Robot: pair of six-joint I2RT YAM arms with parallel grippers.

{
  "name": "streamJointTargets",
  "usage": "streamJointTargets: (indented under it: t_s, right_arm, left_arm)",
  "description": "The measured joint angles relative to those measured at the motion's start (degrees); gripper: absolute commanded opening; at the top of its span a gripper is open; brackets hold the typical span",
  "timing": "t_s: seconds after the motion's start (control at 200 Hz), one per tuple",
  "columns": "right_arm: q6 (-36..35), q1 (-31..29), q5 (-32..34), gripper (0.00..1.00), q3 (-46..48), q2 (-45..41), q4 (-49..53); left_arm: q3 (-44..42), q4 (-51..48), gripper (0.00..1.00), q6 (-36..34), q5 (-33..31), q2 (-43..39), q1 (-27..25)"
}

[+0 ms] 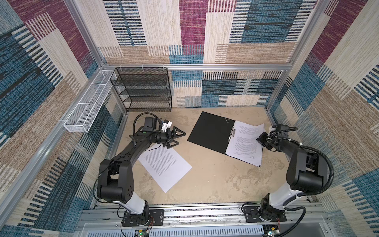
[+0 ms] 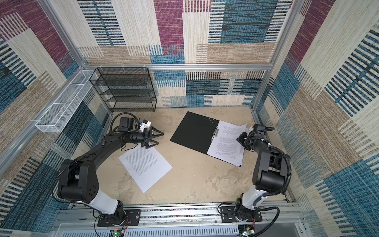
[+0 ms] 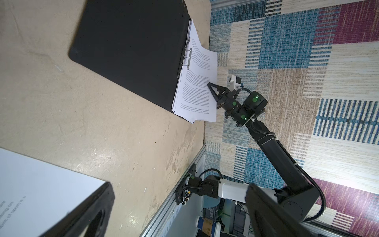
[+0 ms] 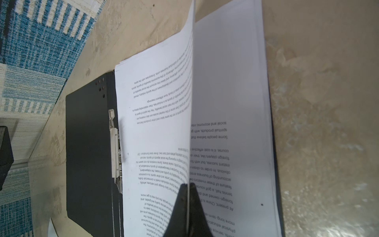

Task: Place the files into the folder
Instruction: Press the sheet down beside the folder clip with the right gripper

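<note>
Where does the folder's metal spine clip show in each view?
Top view: spine clip right of centre, between black cover and sheets.
Top view: spine clip just right of centre, same seam.
Left wrist: spine clip along the cover's edge.
Right wrist: spine clip beside the sheets.
Shared landmark: black cover.

Walls [image 1: 155,30]: three sides, woven patchwork covering in blue, magenta, tan and cream blocks, many striped.
Frame [image 1: 225,66]: bare aluminium rails at the corners and along the back.
Tabletop [image 1: 215,184]: beige, mottled, scuffed.
Rack [image 1: 141,90]: black wire mesh, several tiers, upright in the back left corner.
Basket [image 1: 82,115]: white mesh, long, divided, mounted along the left wall.
Light: even, soft.
</note>
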State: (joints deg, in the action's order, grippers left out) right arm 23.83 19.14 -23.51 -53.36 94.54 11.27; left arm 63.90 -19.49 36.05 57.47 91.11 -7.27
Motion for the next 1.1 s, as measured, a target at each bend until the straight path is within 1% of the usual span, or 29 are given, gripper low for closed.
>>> streamJointTargets:
  t_s: [0.836,1.102]
  right_arm:
    - [3.6,0.0,-0.6,0.0,1.5,1.6,-5.0]
    - [4.6,-1.1,-1.8,0.0,2.0,2.5,-6.8]
  left_arm:
    - [-0.3,0.8,1.0,0.4,0.3,0.4,0.0]
    - [-0.3,0.8,1.0,0.7,0.4,0.7,0.0]
